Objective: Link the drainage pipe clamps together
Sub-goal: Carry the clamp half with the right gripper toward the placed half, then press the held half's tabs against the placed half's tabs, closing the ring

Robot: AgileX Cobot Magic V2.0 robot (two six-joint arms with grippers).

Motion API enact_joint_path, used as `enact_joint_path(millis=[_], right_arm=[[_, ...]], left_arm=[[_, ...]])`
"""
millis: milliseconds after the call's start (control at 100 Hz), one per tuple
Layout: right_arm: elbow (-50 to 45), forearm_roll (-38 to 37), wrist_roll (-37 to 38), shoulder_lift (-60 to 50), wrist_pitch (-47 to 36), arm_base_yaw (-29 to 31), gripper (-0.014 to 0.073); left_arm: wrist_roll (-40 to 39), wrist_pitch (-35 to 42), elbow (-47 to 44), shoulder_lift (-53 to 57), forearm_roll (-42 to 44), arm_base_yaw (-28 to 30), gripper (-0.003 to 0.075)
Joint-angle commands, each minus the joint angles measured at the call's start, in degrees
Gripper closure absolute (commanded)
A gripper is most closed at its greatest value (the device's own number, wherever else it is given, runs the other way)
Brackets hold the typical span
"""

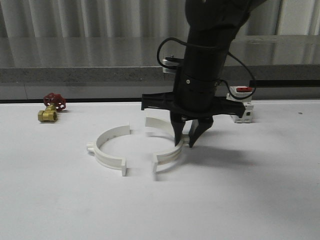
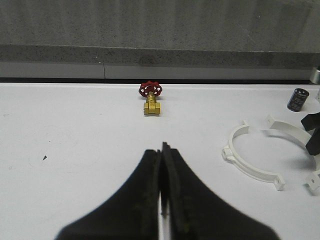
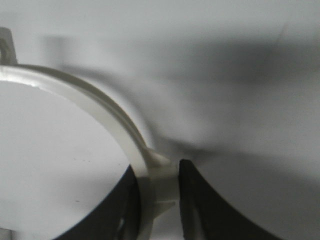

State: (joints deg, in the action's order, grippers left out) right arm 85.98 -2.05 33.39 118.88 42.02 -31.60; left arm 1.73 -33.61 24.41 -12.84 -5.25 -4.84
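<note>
1. Right gripper (image 1: 186,140) was clamped across the right clamp half (image 1: 167,152) (wall and outer block together).
2. Left clamp half (image 1: 111,148) lay at its 9 o'clock, apart.
3. Left gripper (image 2: 162,187) was pressed closed, empty.
4. Risk: half pivoted in the pinch, tabs misaligned.

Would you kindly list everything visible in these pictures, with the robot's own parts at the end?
left clamp half: one, white, mid-table, free.
right clamp half: one, white, beside it, ends apart, pinched by the right gripper.
gate valve: one, brass with red handwheel, far left of table.
switch: one, white with red top, far right, behind the arm.
capacitor: one, black cylinder, beyond the clamps.
table: one, white.
left gripper: black fingers together, holding nothing.
right gripper: black, on the right half.
</note>
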Motion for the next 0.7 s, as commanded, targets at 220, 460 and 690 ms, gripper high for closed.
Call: enact_joint_path(millis=[220,460,690], right_arm=[[6.9,-1.1,2.2,0.0,0.6,-1.7,0.0563],[10.3,-4.1,5.2,2.0,3.3,-3.1,0.0563],[10.5,-4.9,6.9,2.2,3.3,-3.1,0.0563]], left_arm=[[-0.2,4.0,1.4,-0.5,-0.8,0.1,0.0741],[-0.2,4.0,1.4,-0.5,-0.8,0.1,0.0741],[-0.2,4.0,1.4,-0.5,-0.8,0.1,0.0741]])
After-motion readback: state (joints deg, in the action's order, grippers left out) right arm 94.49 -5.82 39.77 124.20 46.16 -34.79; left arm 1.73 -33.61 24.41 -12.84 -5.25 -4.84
